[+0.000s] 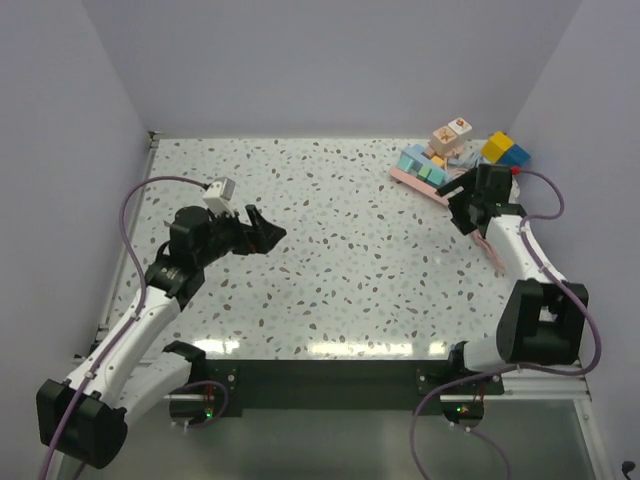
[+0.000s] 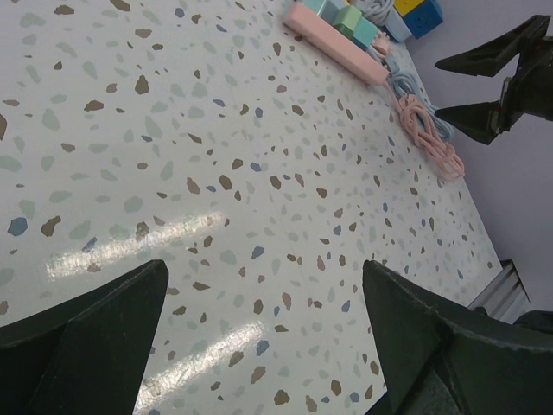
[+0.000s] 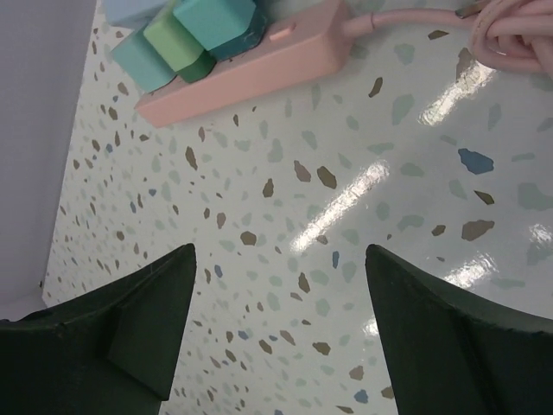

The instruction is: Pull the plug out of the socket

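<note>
The step in hand is the approach; nothing is gripped yet. The right pincer [image 3: 279, 252] is spread wide and empty, hanging over bare desk [image 1: 330, 270] just short of the strip [image 3: 251, 73]. The strip is pink and lies flat near the far right corner of the desk, slanted across it. Three blocky plugs [image 3: 177, 39] sit side by side along its top — teal, green and a darker teal. I cannot tell which one is meant. Its cable [image 3: 510, 26] runs off one end and bunches in a loose coil by the right edge.

Seen from the right wrist, the strip lies ahead of the fingertips with open desk between, and nothing touches. The plugs sit ahead and somewhat to the left of the gap between the jaws.

The left pincer [image 1: 268, 235] is also spread and empty. It is over the left half of the desk, well apart from the strip, and points toward it.

By my reading, the next move takes the right pincer forward and over the row of plugs. The jaws then need squaring across one plug's sides, closing firmly and drawing straight out of the socket. The strip looks light and may lift with the plug — the left pincer could pin it down.
</note>
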